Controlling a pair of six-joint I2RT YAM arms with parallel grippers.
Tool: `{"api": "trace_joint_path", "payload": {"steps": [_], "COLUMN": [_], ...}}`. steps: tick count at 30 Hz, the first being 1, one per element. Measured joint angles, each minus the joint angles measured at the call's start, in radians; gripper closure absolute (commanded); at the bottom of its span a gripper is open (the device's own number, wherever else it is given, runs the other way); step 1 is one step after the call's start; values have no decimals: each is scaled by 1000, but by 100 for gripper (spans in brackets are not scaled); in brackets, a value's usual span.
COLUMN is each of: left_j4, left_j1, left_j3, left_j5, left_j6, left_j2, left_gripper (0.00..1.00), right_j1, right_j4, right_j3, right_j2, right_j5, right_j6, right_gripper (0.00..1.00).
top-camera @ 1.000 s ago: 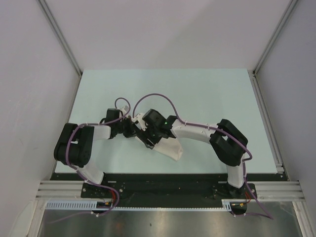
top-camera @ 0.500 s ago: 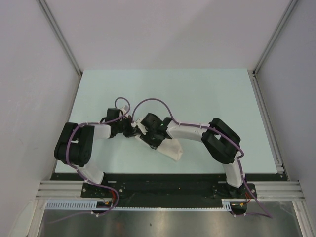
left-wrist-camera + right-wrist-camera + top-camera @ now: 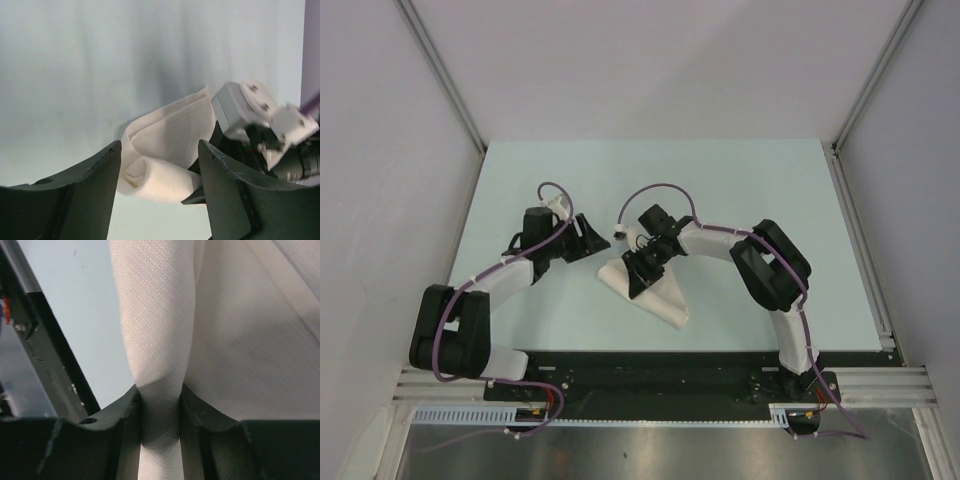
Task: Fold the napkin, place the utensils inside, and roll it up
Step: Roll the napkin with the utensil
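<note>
The napkin (image 3: 666, 300) lies partly rolled on the table near the middle front. In the left wrist view the napkin (image 3: 161, 172) shows a rolled end with a loose flap behind it. My left gripper (image 3: 588, 238) stands open just left of the roll and holds nothing; seen from its own wrist, the left gripper (image 3: 160, 146) has its jaws well apart in front of the rolled end. My right gripper (image 3: 638, 280) is shut on the roll, and its own view shows the right gripper (image 3: 160, 407) pinching the napkin (image 3: 157, 315). The utensils are hidden.
The pale green table (image 3: 750, 190) is walled by white panels on three sides. A black rail (image 3: 650, 360) runs along its near edge, by the arm bases. The right wrist's grey housing (image 3: 250, 107) sits close behind the roll in the left wrist view.
My left gripper has opened, let go of the roll and drawn back to the left. My right gripper has closed on the rolled napkin.
</note>
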Motion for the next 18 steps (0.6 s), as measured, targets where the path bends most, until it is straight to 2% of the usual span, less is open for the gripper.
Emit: {"api": "trace_joint_path", "payload": {"steps": [8, 18], "left_j4": [61, 130], "left_j1": [-2, -38], "left_j3": [-60, -68], "left_j5": [44, 92], "left_j6": [4, -6], "left_j2": [28, 106], "left_gripper": [40, 48], "right_j1": [-75, -82], "right_j4": [10, -14], "right_j3": [18, 43], "right_j2": [76, 104], "right_j5": [-203, -250], "right_j6": [33, 31], "right_gripper": [65, 64]}}
